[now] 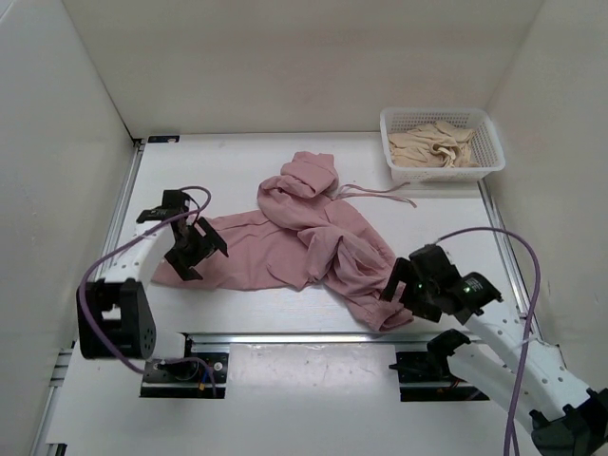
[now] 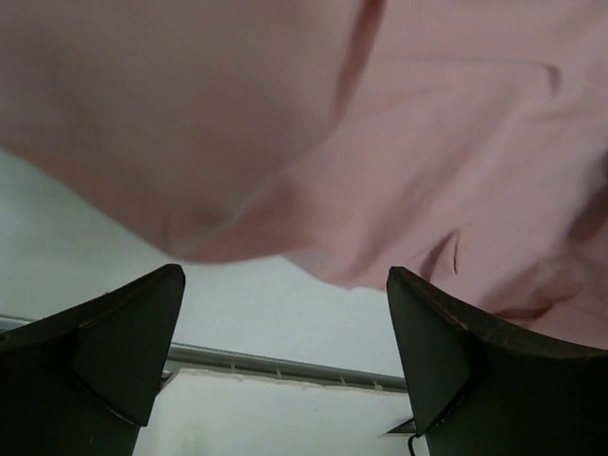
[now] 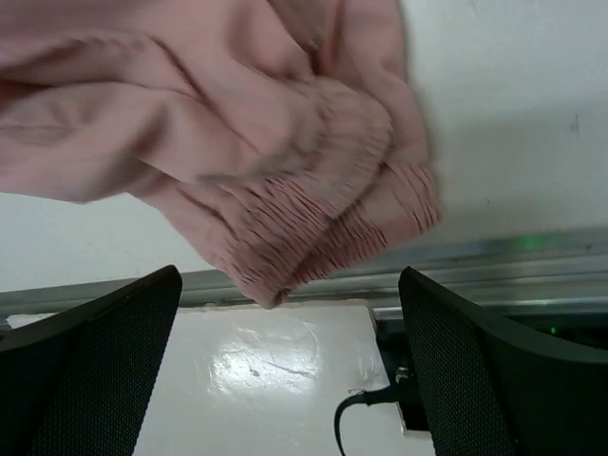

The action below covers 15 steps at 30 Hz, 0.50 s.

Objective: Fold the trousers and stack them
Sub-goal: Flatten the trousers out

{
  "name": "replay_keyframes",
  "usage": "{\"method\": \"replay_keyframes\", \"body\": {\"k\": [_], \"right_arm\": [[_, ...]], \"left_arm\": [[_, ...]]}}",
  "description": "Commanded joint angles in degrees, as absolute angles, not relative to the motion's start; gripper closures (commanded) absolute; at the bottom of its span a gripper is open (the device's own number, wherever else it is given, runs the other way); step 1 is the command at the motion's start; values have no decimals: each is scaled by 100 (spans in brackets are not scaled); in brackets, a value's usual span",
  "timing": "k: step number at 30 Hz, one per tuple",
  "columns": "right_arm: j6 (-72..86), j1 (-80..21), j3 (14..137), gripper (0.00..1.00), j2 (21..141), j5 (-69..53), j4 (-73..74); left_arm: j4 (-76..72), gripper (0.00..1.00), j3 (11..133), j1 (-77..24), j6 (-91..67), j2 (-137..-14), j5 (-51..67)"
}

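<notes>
Trousers (image 1: 313, 242): dusty pink, crumpled mid-bench (image 1: 218, 180), one leg flat toward the left, drawstring (image 1: 380, 193) trailing toward the basket (image 1: 446, 173). Left end effector (image 1: 195, 249): spread, empty, over that leg's end. Right end effector (image 1: 399, 285): spread, empty, just beside the ribbed cuff (image 3: 323, 228) at the near edge.

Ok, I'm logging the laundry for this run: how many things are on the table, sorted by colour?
Pink: 1, the trousers
Beige: 1 heap of cloth; the pieces in it cannot be counted
White: 1, the basket holding that heap
Total: 3
</notes>
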<state>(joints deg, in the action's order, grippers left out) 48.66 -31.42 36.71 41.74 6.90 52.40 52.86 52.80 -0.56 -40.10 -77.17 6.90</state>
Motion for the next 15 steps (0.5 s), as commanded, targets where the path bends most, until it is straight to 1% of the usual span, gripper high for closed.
{"method": "replay_keyframes", "body": {"k": [1,3,4,5,7,8,10,11,12,13,15], "right_arm": [[5932,-3374,3341,0,3902,589,5565],[5994,-3375,3033,0,3981,536,5056],[5994,-3375,2963,0,4086,536,4862],[5994,-3375,2910,0,4217,536,4469],[5994,-3375,2839,4,4805,597,4089],[5994,-3375,2839,6,5025,598,3617],[5802,-3375,2839,26,5667,659,3122],[5731,-3323,2908,38,5878,711,2972],[5548,-3218,3135,63,6306,799,2788],[5442,-3138,3312,77,6519,913,2786],[5013,-2814,3918,100,7012,1289,2864]], "left_arm": [[4816,0,5229,-88,-4228,-8382,791],[4563,2,5229,-88,-4228,-8638,869],[4509,9,5317,-88,-4228,-8840,870],[4509,14,5370,-140,-4228,-8929,870],[4447,25,5598,-141,-4228,-9078,817],[4447,40,5677,-141,-4228,-9201,817],[4447,58,5931,-141,-4228,-9307,739],[4447,69,6020,-141,-4228,-9456,738],[4447,88,6125,-141,-4158,-9544,686],[4447,89,6326,-141,-4079,-9641,686],[4499,90,6547,-141,-4009,-9922,686]]}}
